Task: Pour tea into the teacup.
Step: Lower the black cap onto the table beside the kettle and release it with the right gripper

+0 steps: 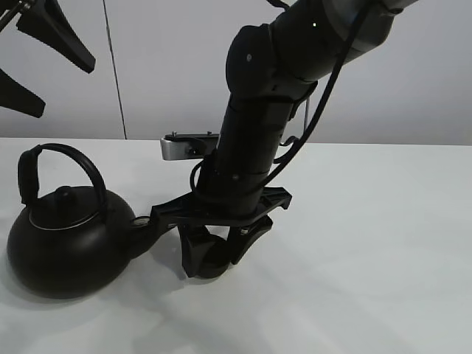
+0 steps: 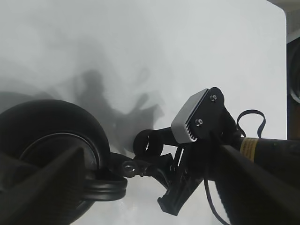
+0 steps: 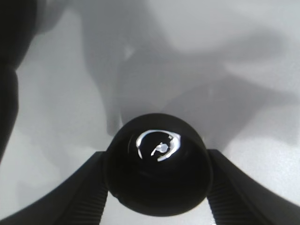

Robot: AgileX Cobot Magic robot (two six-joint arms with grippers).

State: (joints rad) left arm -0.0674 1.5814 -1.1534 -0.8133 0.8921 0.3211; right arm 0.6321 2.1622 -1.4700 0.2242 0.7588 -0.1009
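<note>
The teacup (image 1: 214, 264), small, round and matte black, stands on the white table just right of the spout of the big black kettle (image 1: 63, 243). My right gripper (image 1: 220, 254) reaches down from above and is shut on the teacup, one finger on each side. In the right wrist view the teacup (image 3: 157, 180) fills the space between the two pads, with a glint inside it. My left gripper (image 1: 44, 70) hangs open high at the upper left, above the kettle. The left wrist view looks down on the kettle (image 2: 51, 140) and the right arm.
The white table (image 1: 369, 258) stretches to the right and front. The right arm's wrist camera housing (image 1: 177, 148) sticks out behind the kettle's spout. A pale wall stands behind the table's far edge.
</note>
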